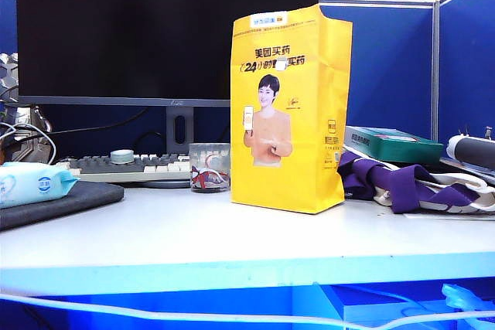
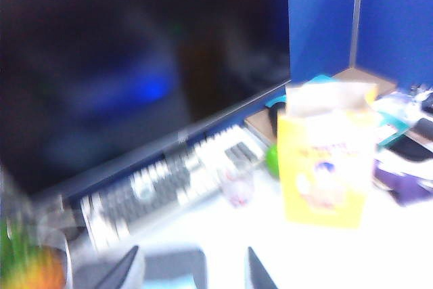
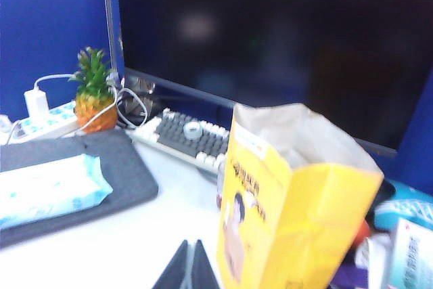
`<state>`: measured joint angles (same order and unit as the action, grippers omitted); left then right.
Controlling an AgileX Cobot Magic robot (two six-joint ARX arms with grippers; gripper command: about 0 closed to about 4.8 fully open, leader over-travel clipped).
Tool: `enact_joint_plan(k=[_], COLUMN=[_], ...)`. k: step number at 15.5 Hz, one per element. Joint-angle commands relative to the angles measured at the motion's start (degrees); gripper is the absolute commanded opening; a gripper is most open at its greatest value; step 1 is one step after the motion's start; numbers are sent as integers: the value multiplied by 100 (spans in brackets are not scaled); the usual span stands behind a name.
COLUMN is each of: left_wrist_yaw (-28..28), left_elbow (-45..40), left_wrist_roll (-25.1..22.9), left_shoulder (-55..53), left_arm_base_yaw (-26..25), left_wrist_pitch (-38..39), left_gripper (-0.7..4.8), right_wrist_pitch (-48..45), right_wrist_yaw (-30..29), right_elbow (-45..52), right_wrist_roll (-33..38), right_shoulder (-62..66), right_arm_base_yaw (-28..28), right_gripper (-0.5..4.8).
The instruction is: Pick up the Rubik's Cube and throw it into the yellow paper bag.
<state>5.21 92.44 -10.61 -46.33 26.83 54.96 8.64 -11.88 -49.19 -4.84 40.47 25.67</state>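
Observation:
The yellow paper bag (image 1: 290, 113) stands upright in the middle of the white table, its mouth open. It also shows in the left wrist view (image 2: 325, 167) and in the right wrist view (image 3: 291, 235). The Rubik's Cube is out of view in every frame. My left gripper (image 2: 195, 272) hangs high over the table's left part; the picture is blurred, its fingers (image 2: 128, 269) stand apart, and only the grey mat shows between them. My right gripper (image 3: 191, 265) is shut with nothing in it, still well out in front of the bag. Neither gripper shows in the exterior view.
A clear glass cup (image 1: 209, 168) stands left of the bag, before the keyboard (image 1: 131, 166) and monitor (image 1: 166, 28). A wipes pack (image 1: 31, 183) lies on a grey mat (image 1: 69, 202) at the left. Purple cloth (image 1: 402, 183) and a green box (image 1: 390, 143) lie at the right. A small pineapple (image 3: 95, 96) stands by the monitor.

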Motion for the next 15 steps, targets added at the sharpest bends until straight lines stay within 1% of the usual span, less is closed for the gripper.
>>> enact_joint_plan(k=[1, 2, 4, 5, 6, 7, 8, 9, 10, 11, 12, 14, 15], left_wrist_yaw=[15, 17, -15, -146, -160, -162, -328, -706, -763, -955, -951, -931, -929], left_elbow=[-1650, -2205, -3145, -3521, -3860, -4148, -4496, -5254, -5659, -6242, -6612, -7394, -7530], left_wrist_roll=[426, 800, 835, 887, 914, 914, 874, 804, 813, 811, 807, 756, 706], left_shoulder=[1318, 1751, 2413, 2579, 2660, 2667, 2664, 2664, 2664, 2662, 2662, 2662, 2662], left_arm_base_yaw=[-7, -7, -4, -7, -4, -4, -2, -2, 0, -2, -2, -2, -2], left_wrist_pitch=[-208, -306, -927, -1252, -1530, -1768, -2122, -3014, -3493, -4083, -4417, -4986, -5040], left_gripper=[180, 180, 179, 179, 179, 179, 179, 179, 178, 178, 178, 178, 178], right_wrist_pitch=[256, 72, -651, -940, -1143, -1394, -1755, -2413, -2656, -2820, -2817, -2822, -2822], right_wrist_yaw=[472, 824, 1362, 1488, 1650, 1692, 1685, 1696, 1700, 1873, 2020, 2124, 2124], right_elbow=[81, 264, 929, 1300, 1668, 2052, 2461, 3161, 3451, 3807, 3991, 4398, 4463], right_wrist_roll=[26, 11, 33, 63, 210, 376, 592, 693, 693, 654, 629, 627, 629], right_shoulder=[-507, -839, -1665, -1989, -2238, -2433, -2549, -2581, -2577, -2577, -2575, -2570, -2570], right_arm_base_yaw=[28, 90, 302, 428, 570, 704, 837, 1128, 1263, 1445, 1515, 1504, 1504], right_gripper=[-2, -2, -2, -1, -1, -1, -1, -1, -1, -1, -1, -1, -1])
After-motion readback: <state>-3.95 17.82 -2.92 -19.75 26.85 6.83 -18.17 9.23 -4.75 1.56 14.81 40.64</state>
